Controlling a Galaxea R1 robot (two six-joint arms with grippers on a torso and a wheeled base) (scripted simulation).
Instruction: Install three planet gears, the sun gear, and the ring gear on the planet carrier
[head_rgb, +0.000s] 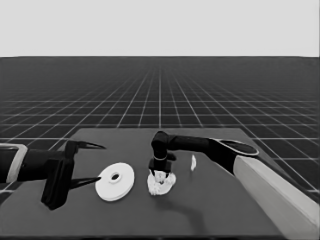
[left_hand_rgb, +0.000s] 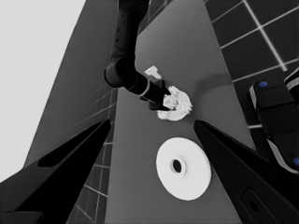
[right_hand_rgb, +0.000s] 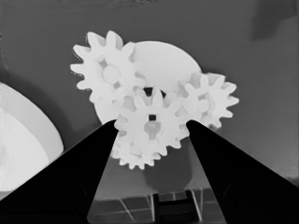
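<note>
From my seat the flat white smaller round part (right_hand_rgb: 163, 60), the washer-like one, sits mid-table and is carrying gears: I count two small white toothed gears (right_hand_rgb: 108, 70) seated on it at opposite sides, another peeking out low behind the middle one, their scalloped teeth crowded together over its face. A fourth gear, the centre gear (right_hand_rgb: 152, 123), hangs right over the hole, and my right gripper (head_rgb: 160, 172) has its two black fingers closed against its sides, so that one's pinched. The thick-rimmed white larger round part (head_rgb: 115, 181) with the small hole lies flat just beside the stack, on the left arm's side, not touching it. The thin white piece (head_rgb: 193, 162) lies near the stack on the other side. My left gripper (head_rgb: 95, 164) is parked at the table's left end, fingers spread wide, one tip just at the larger part's rim, gripping nothing.
</note>
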